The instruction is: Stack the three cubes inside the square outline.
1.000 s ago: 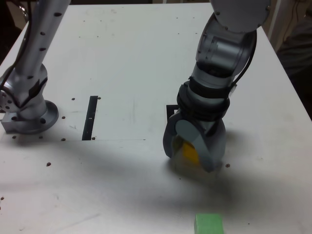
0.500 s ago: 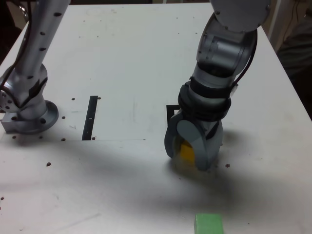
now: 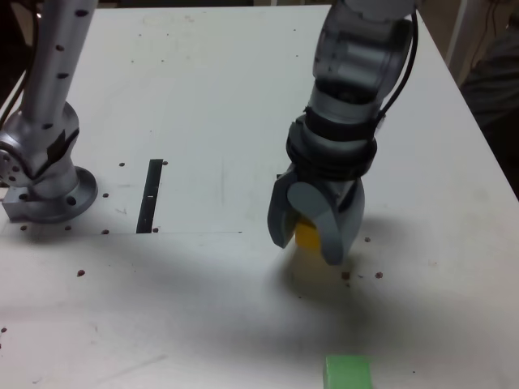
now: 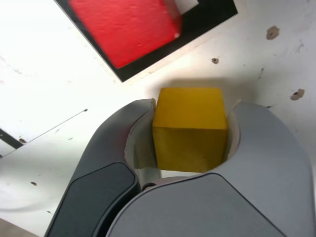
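Gripper (image 4: 190,143) clenched on yellow cube (image 4: 190,129). Lift clear, centre over red cube (image 4: 126,27) in square outline (image 4: 207,19), lower level.

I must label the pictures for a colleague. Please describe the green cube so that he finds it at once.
Start at the grey arm's gripper, shut on the yellow cube mid-table. Look toward the table's near edge, slightly to the exterior view's right: the green cube sits alone, cut off by the picture's bottom edge, the only green thing.
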### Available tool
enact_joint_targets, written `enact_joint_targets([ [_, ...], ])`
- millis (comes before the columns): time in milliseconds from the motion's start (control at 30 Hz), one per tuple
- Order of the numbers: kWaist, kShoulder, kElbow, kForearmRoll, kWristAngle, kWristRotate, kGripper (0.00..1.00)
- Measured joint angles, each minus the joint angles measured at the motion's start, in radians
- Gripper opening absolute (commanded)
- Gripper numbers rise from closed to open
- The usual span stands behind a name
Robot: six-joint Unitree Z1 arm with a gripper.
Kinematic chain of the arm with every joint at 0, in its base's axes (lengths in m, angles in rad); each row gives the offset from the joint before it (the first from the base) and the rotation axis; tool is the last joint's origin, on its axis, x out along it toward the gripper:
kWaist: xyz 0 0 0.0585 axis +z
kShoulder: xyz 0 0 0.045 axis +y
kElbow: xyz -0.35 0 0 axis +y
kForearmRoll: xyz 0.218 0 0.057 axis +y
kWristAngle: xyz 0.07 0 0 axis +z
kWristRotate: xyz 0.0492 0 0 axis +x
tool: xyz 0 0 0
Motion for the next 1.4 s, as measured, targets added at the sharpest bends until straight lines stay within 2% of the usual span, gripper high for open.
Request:
enact_joint_targets([
  [333,0.015,-0.11,-0.033,0.103,0.067,-0.148,0.23],
  [500,0.056,-0.116,-0.062,0.137,0.075,-0.172,0.24],
  [833,0.136,-0.089,-0.135,0.188,0.039,-0.167,0.24],
  [1067,0.17,-0.058,-0.147,0.188,-0.006,-0.146,0.24],
  [1400,0.201,-0.04,-0.139,0.183,-0.025,-0.121,0.24],
])
